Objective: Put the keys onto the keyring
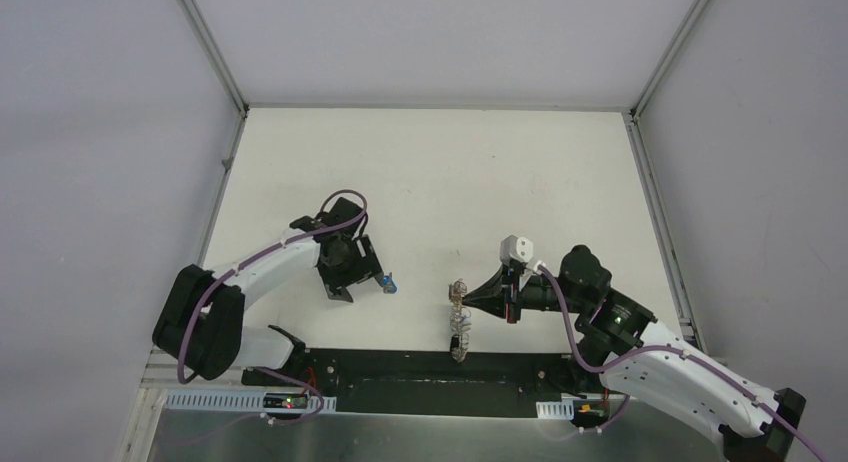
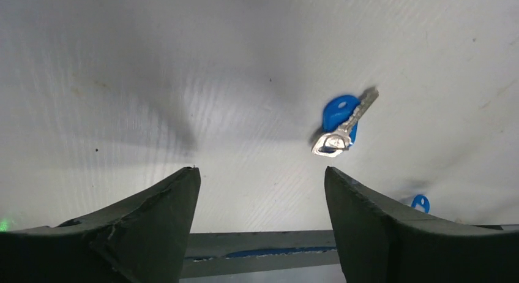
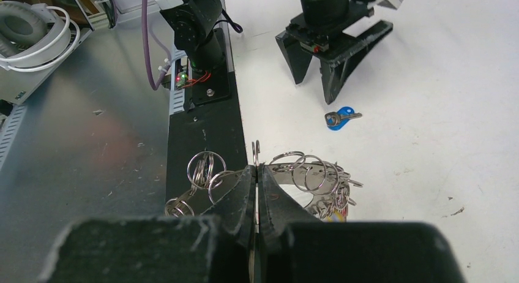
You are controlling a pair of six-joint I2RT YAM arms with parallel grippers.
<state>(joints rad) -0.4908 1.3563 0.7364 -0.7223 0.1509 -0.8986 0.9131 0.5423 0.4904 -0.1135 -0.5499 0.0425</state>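
Note:
A small key with a blue plastic head (image 2: pixel 340 125) lies flat on the white table; it also shows in the top view (image 1: pixel 388 282) and in the right wrist view (image 3: pixel 340 118). My left gripper (image 1: pixel 352 277) is open and empty, hovering just left of that key, which lies ahead of its right fingertip (image 2: pixel 338 182). My right gripper (image 1: pixel 470 301) is shut on the keyring (image 3: pixel 294 173), a silvery ring edged with many wire loops, held upright near the table's front edge (image 1: pixel 460 317). Red and yellow bits of other keys (image 3: pixel 335 214) hang on its right side.
A black base strip (image 1: pixel 420 367) and a metal shelf (image 3: pixel 73 154) run along the near edge, with white headphones (image 3: pixel 30 32) on the shelf. A small blue spot (image 2: pixel 420 203) shows by my left gripper's right finger. Grey walls enclose the table.

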